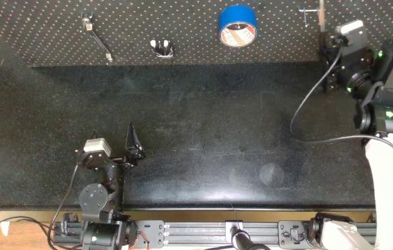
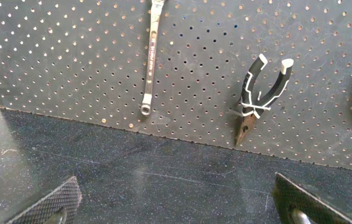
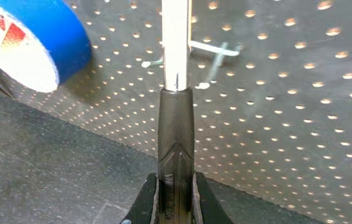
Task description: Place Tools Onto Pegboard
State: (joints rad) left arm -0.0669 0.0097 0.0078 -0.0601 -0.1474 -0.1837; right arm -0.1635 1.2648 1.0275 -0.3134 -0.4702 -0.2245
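Clenching what looks like a hammer [image 3: 176,124], right gripper [image 3: 176,194] faces pegboard [image 3: 288,93]; left gripper [image 2: 179,204] spread wide

A workshop-style robot bench — a dark perforated pegboard [image 2: 70,62] rises beyond the left pincer [image 2: 176,208], hung with a slim steel wrench [image 2: 150,56], black-and-white-handled pliers [image 2: 260,93] and a blue tape roll [image 1: 237,26], above a black speckled tabletop [image 2: 163,168].

One pegboard [image 1: 37,35], bearing one wrench [image 2: 150,56], one pair of pliers [image 2: 260,93] and one roll of blue tape [image 1: 237,26]. One long-shafted tool, possibly a hammer [image 3: 176,137].
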